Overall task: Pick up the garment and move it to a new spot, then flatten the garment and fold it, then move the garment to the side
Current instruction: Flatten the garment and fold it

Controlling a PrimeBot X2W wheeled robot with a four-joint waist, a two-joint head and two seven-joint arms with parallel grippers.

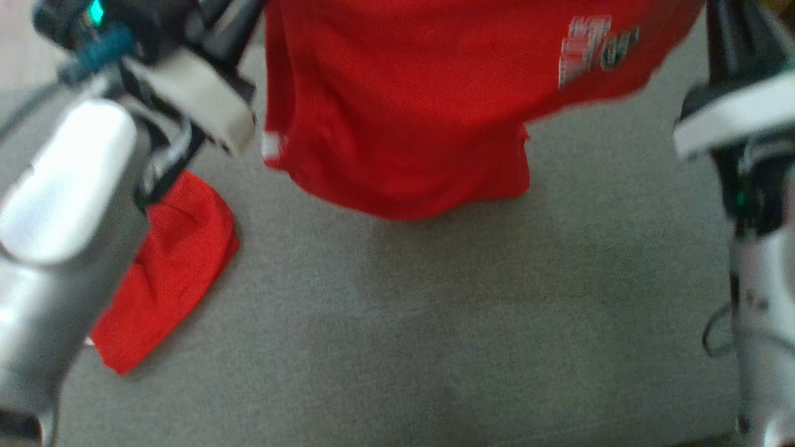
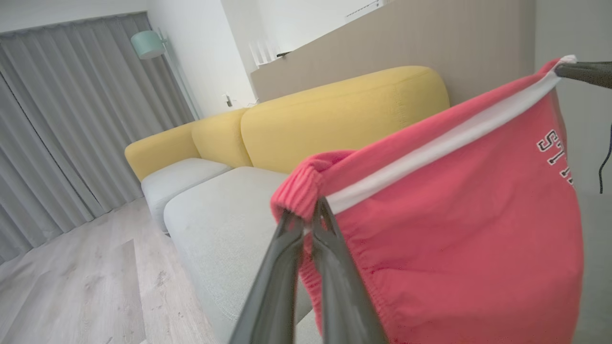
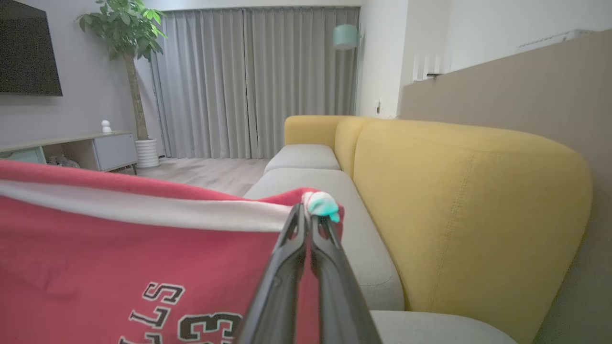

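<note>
Both claws pinched shut on the red garment [image 1: 397, 112]: left claw [image 2: 310, 210] on a ribbed edge, right claw [image 3: 308, 217] on the opposite corner. Garment hangs stretched above the grey sofa seat [image 1: 466, 323], one part trailing. Risk: thin pinch slips, dropping a corner, bunching the cloth

Setting: home living room. Yellow-backed sofa [image 3: 459, 200] with grey seats, full-length grey curtains [image 3: 248, 81], wall TV [image 3: 26, 48], potted tree [image 3: 125, 28], wood floor [image 2: 71, 277].

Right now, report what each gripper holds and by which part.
Both hold the red garment, stretched between them: the left gripper pinches one end of its white-banded edge, the right gripper the other end.
</note>
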